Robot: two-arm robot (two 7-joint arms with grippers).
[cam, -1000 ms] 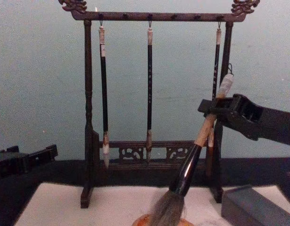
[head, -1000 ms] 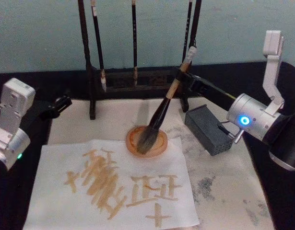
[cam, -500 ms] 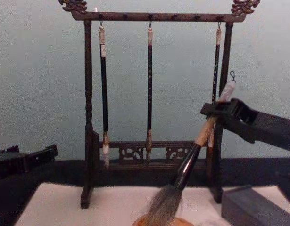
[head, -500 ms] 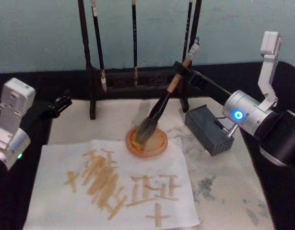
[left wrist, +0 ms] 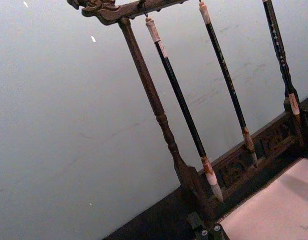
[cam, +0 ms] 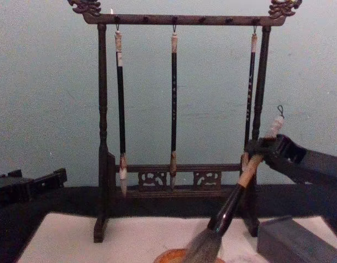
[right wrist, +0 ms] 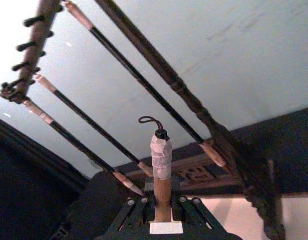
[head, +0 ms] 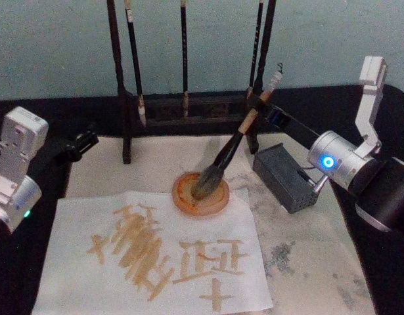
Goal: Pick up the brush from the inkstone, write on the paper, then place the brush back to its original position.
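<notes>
- Since a second ago, we find the brush [head: 236, 147] lowered and leaning flatter, its bristles resting in the inkstone [head: 202, 192]; we judge the return is nearly done.
- We see the right hand [cam: 267, 147] clamped on its handle.
- We find the paper [head: 156, 252] inscribed.
- We see the left hand [head: 83, 142] open, parked.

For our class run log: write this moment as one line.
right gripper: shut on large tan-handled brush | bristles: in round orange dish | off-white paper: written | left gripper: idle

Tan brush-stroke characters on the paper [head: 156, 262], not legible, no other readable text
</notes>
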